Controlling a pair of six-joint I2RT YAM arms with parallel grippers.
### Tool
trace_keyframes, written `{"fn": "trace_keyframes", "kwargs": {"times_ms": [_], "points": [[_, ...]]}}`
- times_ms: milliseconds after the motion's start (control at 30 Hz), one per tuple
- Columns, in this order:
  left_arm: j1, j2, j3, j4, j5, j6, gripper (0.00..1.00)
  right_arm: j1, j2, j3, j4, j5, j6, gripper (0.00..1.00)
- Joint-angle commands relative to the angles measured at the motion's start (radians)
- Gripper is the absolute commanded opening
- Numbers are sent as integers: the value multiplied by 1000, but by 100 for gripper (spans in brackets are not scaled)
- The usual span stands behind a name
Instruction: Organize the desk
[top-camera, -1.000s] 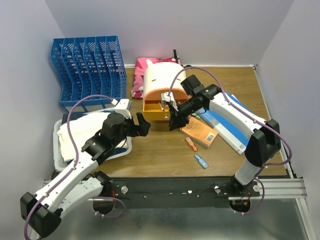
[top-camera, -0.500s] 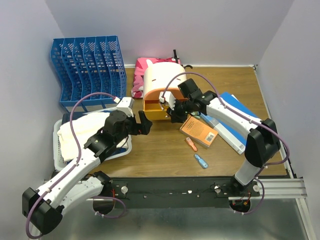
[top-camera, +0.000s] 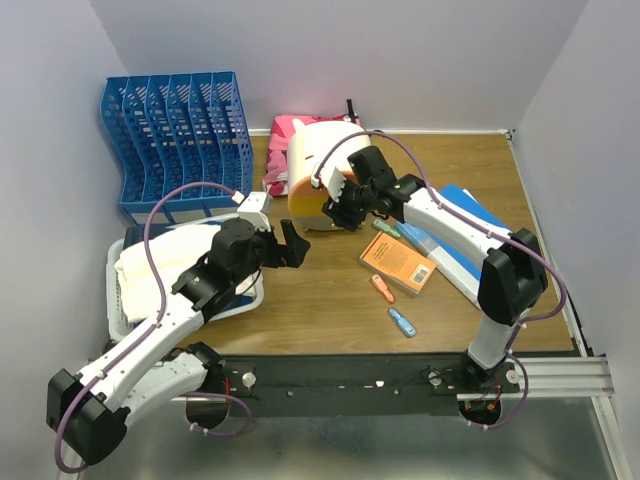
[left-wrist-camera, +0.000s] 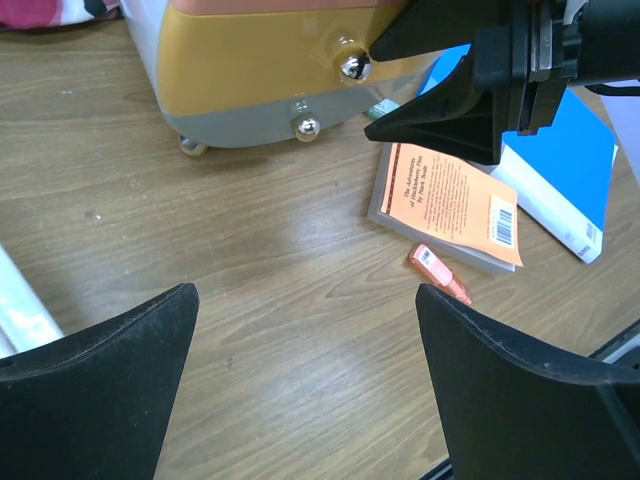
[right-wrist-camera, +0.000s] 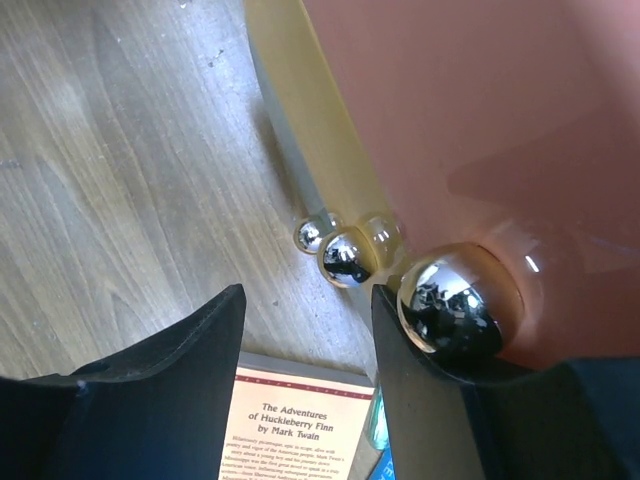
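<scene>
The desk (top-camera: 320, 305) is a brown wood-grain tabletop. A small cream drawer chest (top-camera: 312, 165) with orange drawer fronts stands at the back middle, its drawers shut. My right gripper (top-camera: 338, 214) is open and empty, its tips against the chest's front. In the right wrist view its right finger (right-wrist-camera: 440, 400) sits just under a chrome knob (right-wrist-camera: 462, 305), with two smaller knobs (right-wrist-camera: 345, 258) beside it. My left gripper (top-camera: 293, 243) is open and empty, hovering over bare wood (left-wrist-camera: 250, 260) in front of the chest (left-wrist-camera: 250, 70).
An orange paperback (top-camera: 398, 262) lies beside blue folders (top-camera: 465, 245) at the right. An orange marker (top-camera: 382, 288) and a blue one (top-camera: 402, 322) lie nearer. A blue file rack (top-camera: 175, 140), a pink bag (top-camera: 285, 140) and a white tray with cloth (top-camera: 170, 265) stand at the left.
The orange drawer that stood open is now shut. My right gripper moved back against the chest's front. My left gripper crept a little forward.
</scene>
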Motion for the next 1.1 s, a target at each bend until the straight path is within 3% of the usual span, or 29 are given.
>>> {"fn": "trace_keyframes", "kwargs": {"times_ms": [0,200,367,667,867,1067], "points": [[4,48,25,92,81,-21,99,-3,-39,42,-80,-143,-49,61],[-5,180,48,167,119,-74,94,-44,-116,47,-239,-297,-75,60],[-37,294,62,253,76,-159,87,-159,-165,50,-323,-409,-75,59],[-111,548,65,455,-95,-367,70,-333,-237,-24,-259,-541,11,59],[-122,696,74,586,-210,-412,55,-392,-273,-83,-213,-584,54,58],[-120,812,108,638,-281,-450,47,-420,-303,-125,-190,-615,74,58]]}}
